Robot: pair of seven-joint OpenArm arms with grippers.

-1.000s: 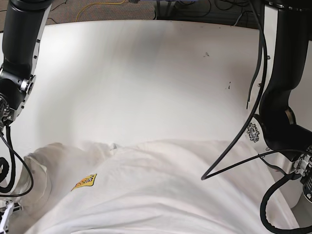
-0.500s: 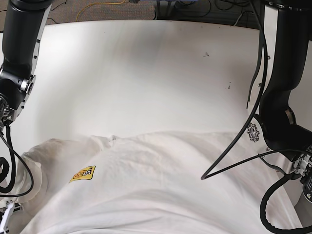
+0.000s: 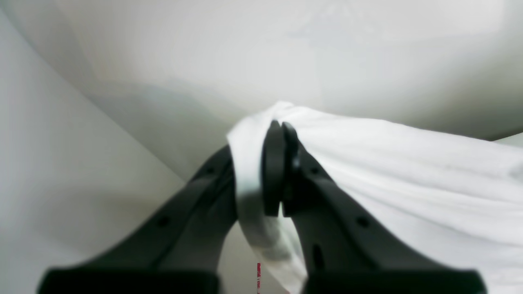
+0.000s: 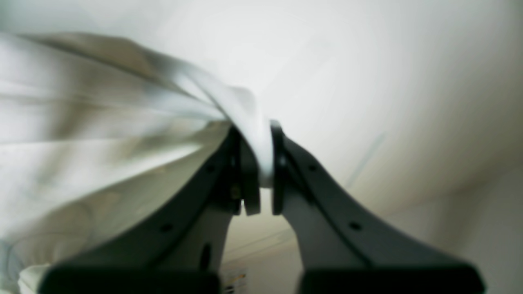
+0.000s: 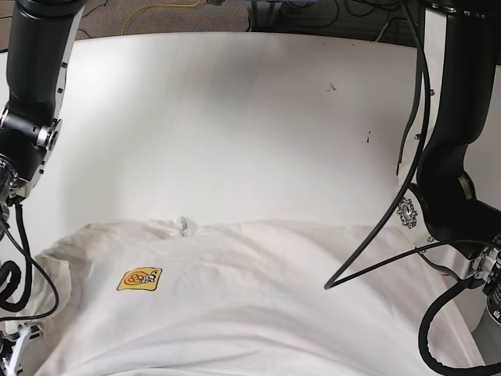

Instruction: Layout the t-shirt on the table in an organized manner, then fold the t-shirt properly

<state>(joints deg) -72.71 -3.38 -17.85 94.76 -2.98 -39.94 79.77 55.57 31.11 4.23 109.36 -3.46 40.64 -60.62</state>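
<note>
The white t-shirt (image 5: 258,305) is held up between both grippers above the near part of the table (image 5: 235,125), collar (image 5: 184,225) toward the far side. Its small orange-yellow square logo (image 5: 139,279) faces up at the left. Both grippers sit below the bottom edge of the base view. In the left wrist view my left gripper (image 3: 279,171) is shut on a fold of the t-shirt (image 3: 408,183), which trails off to the right. In the right wrist view my right gripper (image 4: 263,171) is shut on an edge of the t-shirt (image 4: 102,163), which stretches away to the left.
The black arms stand at the table's left side (image 5: 31,102) and right side (image 5: 450,180). Loose black cables (image 5: 407,133) hang off the right one. Small dark marks (image 5: 332,87) dot the far right tabletop. A strip of red tape (image 3: 258,277) shows under the left gripper.
The shirt still hangs in the air between both grippers. The logo has shifted slightly right and now lies level. The arms have barely moved.
</note>
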